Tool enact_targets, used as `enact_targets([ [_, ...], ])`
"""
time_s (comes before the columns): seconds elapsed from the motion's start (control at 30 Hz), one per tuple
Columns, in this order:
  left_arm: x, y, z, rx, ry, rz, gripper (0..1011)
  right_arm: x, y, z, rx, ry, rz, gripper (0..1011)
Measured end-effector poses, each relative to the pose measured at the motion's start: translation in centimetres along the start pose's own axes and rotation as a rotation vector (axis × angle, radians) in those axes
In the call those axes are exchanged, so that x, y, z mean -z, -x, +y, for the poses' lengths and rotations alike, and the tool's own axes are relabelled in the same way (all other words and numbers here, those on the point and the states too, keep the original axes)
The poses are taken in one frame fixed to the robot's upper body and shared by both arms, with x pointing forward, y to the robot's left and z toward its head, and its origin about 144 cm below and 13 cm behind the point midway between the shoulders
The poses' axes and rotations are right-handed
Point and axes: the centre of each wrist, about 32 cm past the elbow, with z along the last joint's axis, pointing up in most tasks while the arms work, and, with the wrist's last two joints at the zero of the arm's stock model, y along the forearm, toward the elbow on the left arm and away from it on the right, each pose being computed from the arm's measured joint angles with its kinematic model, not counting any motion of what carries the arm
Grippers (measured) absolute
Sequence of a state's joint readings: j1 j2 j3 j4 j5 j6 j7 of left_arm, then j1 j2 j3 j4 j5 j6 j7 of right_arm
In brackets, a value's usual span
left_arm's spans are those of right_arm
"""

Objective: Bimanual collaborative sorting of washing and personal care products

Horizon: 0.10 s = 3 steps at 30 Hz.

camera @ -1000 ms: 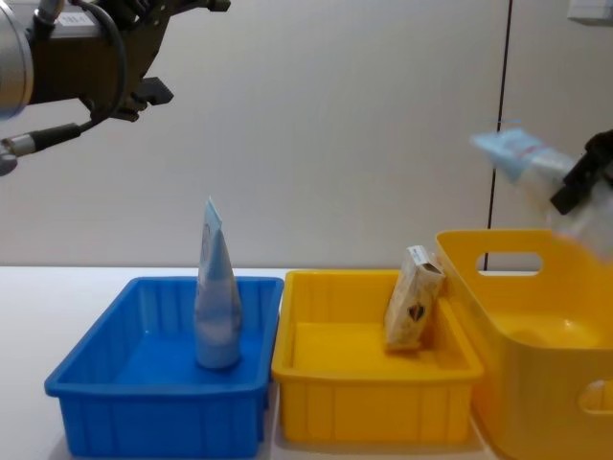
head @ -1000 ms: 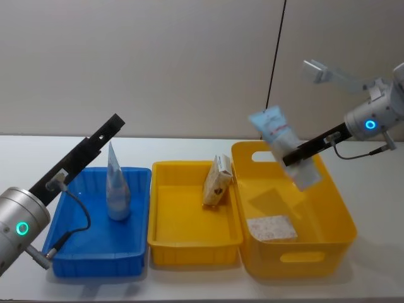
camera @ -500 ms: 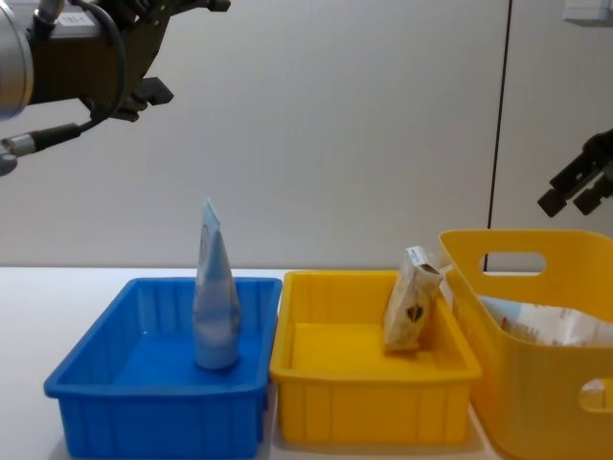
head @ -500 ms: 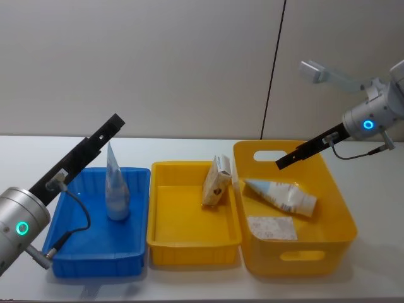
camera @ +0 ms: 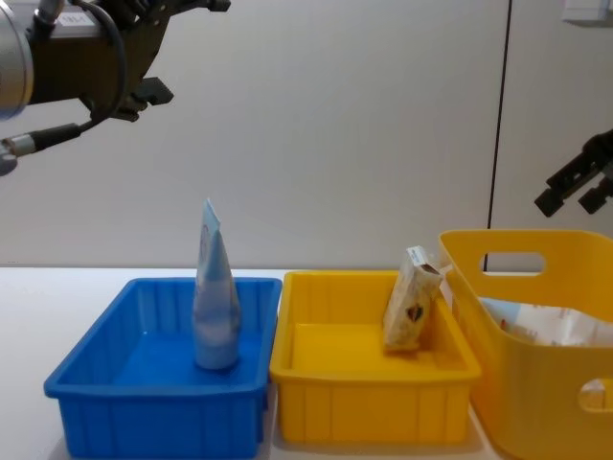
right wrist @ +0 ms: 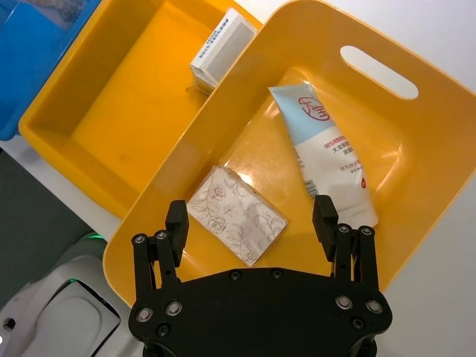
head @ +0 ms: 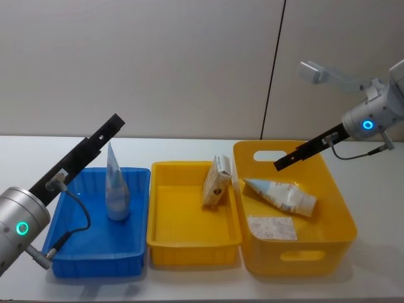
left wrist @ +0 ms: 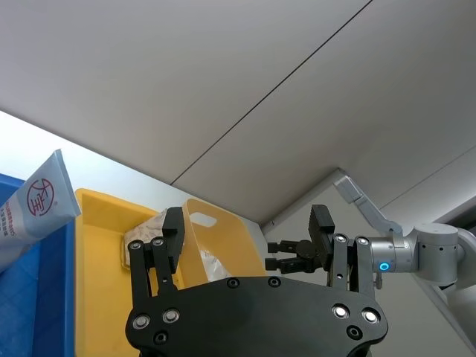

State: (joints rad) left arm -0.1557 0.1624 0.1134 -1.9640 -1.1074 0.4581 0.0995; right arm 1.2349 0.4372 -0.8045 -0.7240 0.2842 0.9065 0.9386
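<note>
A pale-blue tube (head: 117,192) stands upright in the blue bin (head: 69,252), crimped end up, also seen from the chest (camera: 216,302). My left gripper (head: 104,136) hangs open and empty above and in front of that bin, as the left wrist view (left wrist: 245,230) shows. A beige pack (head: 216,182) leans against the right wall of the small yellow bin (head: 189,243). A second pale-blue tube (right wrist: 323,152) lies flat in the large yellow basket (head: 334,237), beside a floral pack (right wrist: 236,216). My right gripper (right wrist: 251,219) hovers open above the basket, holding nothing.
The three containers stand side by side on a white table (head: 379,265), blue at left, basket at right. A grey wall (head: 189,63) runs behind them. Bare table lies to the right of the basket and behind the bins.
A second ago my right gripper held the second tube in the air over the basket. It let go; the tube now lies in the basket. The left arm has not moved.
</note>
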Motion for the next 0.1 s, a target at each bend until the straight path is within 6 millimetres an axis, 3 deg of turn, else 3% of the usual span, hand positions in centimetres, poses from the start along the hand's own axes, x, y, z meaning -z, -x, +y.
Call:
enact_targets([
  [0.1,0.0,0.0,0.0,0.0,0.0,0.0,1002,-0.01,0.01,0.0,0.0,0.001,0.0,1002],
])
